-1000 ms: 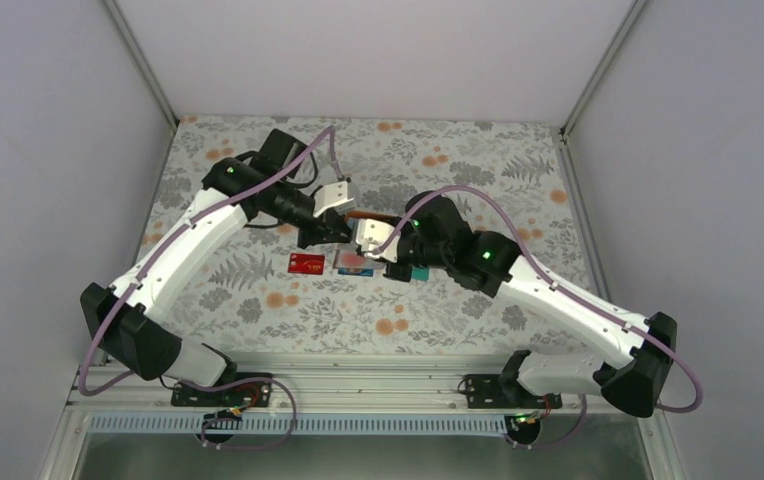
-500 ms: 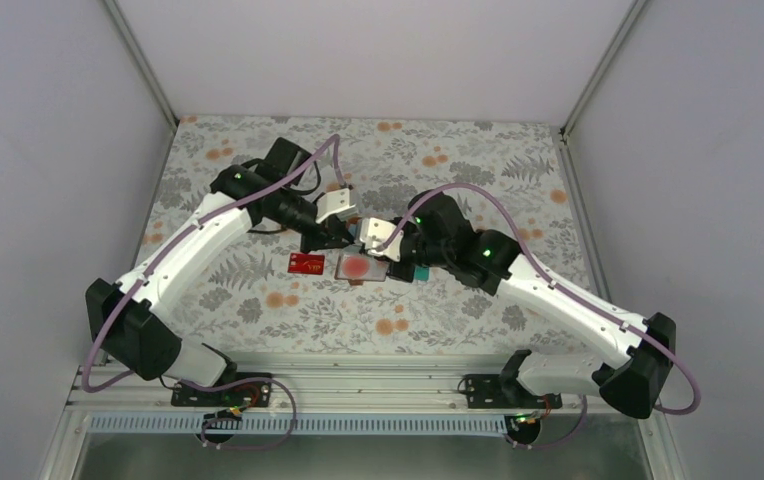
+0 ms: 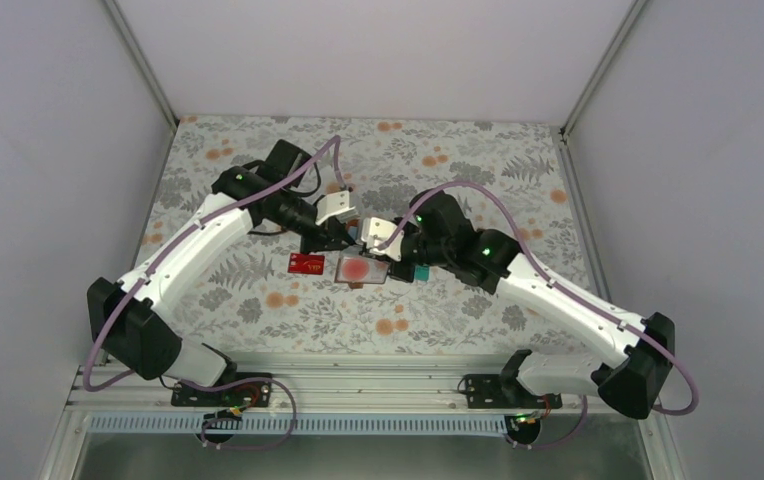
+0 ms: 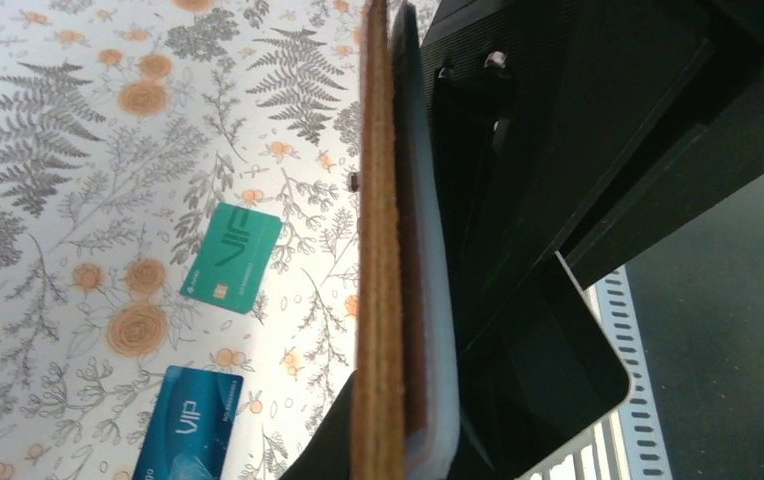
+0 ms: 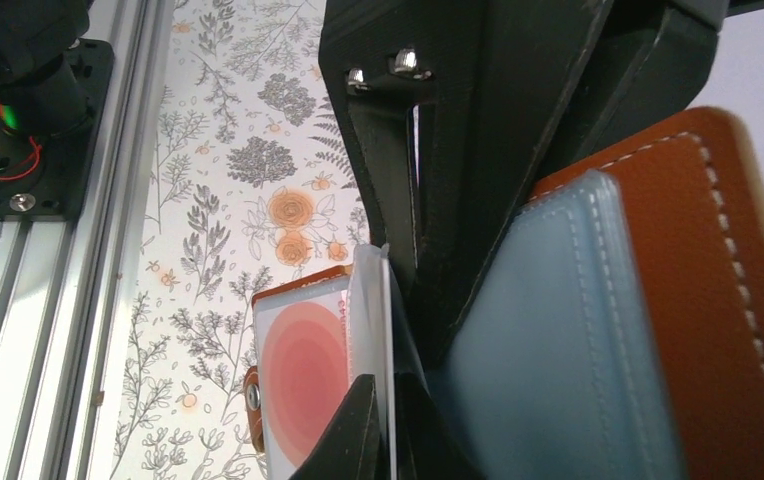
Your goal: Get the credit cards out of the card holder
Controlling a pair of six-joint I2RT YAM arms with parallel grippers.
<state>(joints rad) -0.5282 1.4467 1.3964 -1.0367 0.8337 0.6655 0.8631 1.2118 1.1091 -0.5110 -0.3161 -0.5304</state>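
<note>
Holding the opened holder [image 3: 363, 268] over the desk [image 3: 478, 150], left jaws shut tight on its brown cover, right jaws pinched closed on a thin pale leaf, likely needing a steady cover and straight pull on the red-white card [image 5: 303, 370].

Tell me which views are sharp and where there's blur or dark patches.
Top external: evenly lit and sharp throughout, with soft shadows. Left wrist: the teal card and blue card are crisp, while the card holder edge near the lens is slightly soft. Right wrist: the card holder fills the right side and is blurred, while the tablecloth behind it is sharper.
</note>
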